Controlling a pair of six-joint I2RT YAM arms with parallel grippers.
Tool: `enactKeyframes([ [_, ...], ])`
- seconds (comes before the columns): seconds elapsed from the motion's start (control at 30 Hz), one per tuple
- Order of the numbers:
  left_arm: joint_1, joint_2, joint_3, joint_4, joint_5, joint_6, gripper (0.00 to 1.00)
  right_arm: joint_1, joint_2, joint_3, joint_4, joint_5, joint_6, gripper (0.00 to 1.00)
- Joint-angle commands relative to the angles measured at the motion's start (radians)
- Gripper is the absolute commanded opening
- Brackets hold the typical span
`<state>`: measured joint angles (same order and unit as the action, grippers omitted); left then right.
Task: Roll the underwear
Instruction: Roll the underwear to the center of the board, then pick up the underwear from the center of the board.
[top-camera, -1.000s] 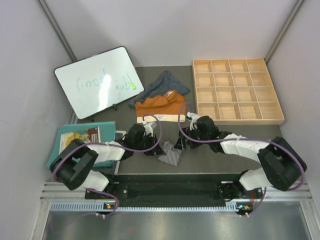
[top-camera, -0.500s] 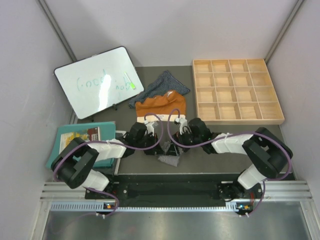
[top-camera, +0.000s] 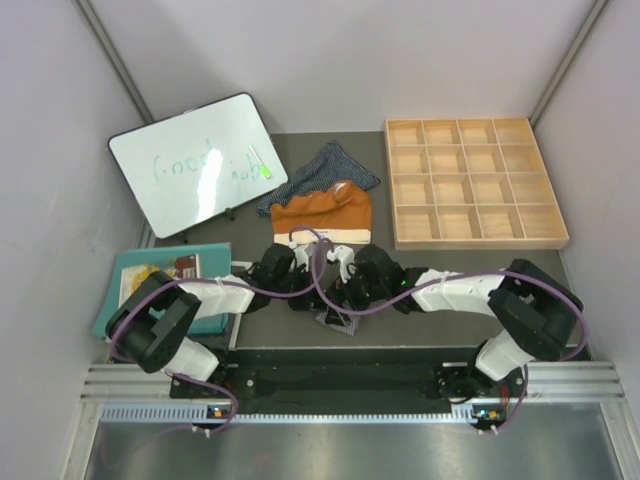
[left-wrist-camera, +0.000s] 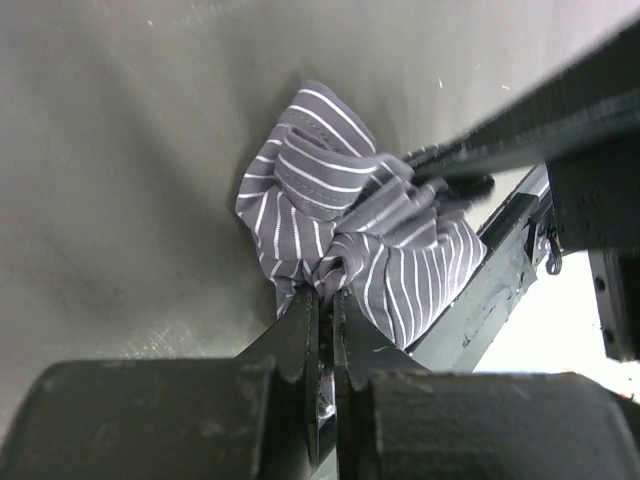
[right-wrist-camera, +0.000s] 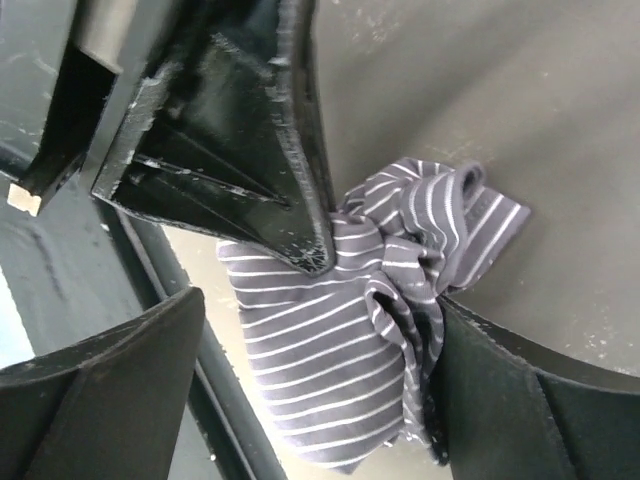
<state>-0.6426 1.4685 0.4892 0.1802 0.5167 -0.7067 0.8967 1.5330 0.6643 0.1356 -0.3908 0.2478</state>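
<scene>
Right fingers (right-wrist-camera: 520, 410) nearer, seemingly astride grey pair (right-wrist-camera: 330, 380)

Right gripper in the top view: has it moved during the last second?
Yes. The right gripper has slid left, away from the wooden tray, toward the left gripper over the grey pinstriped pair.

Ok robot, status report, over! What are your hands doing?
Left gripper shut on grey pinstriped pair. Right gripper open, straddling it. Pair bunched, not rolled, at near edge of table. Nothing blocking.
</scene>
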Motion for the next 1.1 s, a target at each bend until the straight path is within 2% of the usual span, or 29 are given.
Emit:
enactKeyframes([
  [0.0,0.001,0.019,0.014,-0.042,-0.006,-0.01,0.0,0.077,-0.001,0.072,-0.099,0.087,-0.062,0.82],
  [0.23,0.009,0.027,0.019,-0.045,0.002,-0.016,0.0,0.145,0.004,0.078,-0.133,0.233,-0.085,0.72],
  [0.3,0.009,0.029,0.019,-0.042,0.003,-0.023,0.0,0.146,0.003,0.074,-0.133,0.245,-0.082,0.65],
  [0.33,0.011,0.027,0.019,-0.038,0.005,-0.025,0.0,0.148,0.003,0.072,-0.133,0.254,-0.079,0.61],
  [0.37,0.011,0.027,0.019,-0.035,0.005,-0.031,0.0,0.15,0.003,0.066,-0.131,0.254,-0.078,0.51],
  [0.43,0.012,0.026,0.017,-0.024,0.011,-0.037,0.0,0.148,0.003,0.06,-0.125,0.268,-0.068,0.38],
  [0.47,0.014,0.024,0.018,-0.021,0.011,-0.042,0.0,0.15,0.003,0.057,-0.123,0.27,-0.065,0.29],
  [0.53,0.032,0.02,0.023,-0.03,0.003,-0.042,0.02,0.148,0.006,0.055,-0.131,0.286,-0.059,0.19],
  [0.57,0.041,0.01,0.02,-0.024,0.005,-0.057,0.06,0.15,0.007,0.054,-0.133,0.291,-0.058,0.11],
  [0.6,0.05,0.001,0.015,-0.013,0.006,-0.066,0.2,0.148,0.007,0.054,-0.133,0.306,-0.053,0.06],
  [0.63,0.069,-0.011,0.011,-0.002,0.008,-0.076,0.27,0.148,0.009,0.052,-0.149,0.314,-0.039,0.0],
  [0.8,0.119,-0.095,0.022,-0.067,-0.001,-0.065,0.56,0.139,-0.019,0.024,-0.166,0.343,-0.004,0.0],
  [0.93,0.178,-0.172,0.046,-0.174,-0.043,-0.01,0.66,0.096,-0.085,-0.015,-0.163,0.337,0.033,0.0],
  [1.07,0.274,-0.211,0.052,-0.254,-0.052,0.026,0.7,0.03,-0.207,-0.029,-0.214,0.328,0.05,0.0],
])
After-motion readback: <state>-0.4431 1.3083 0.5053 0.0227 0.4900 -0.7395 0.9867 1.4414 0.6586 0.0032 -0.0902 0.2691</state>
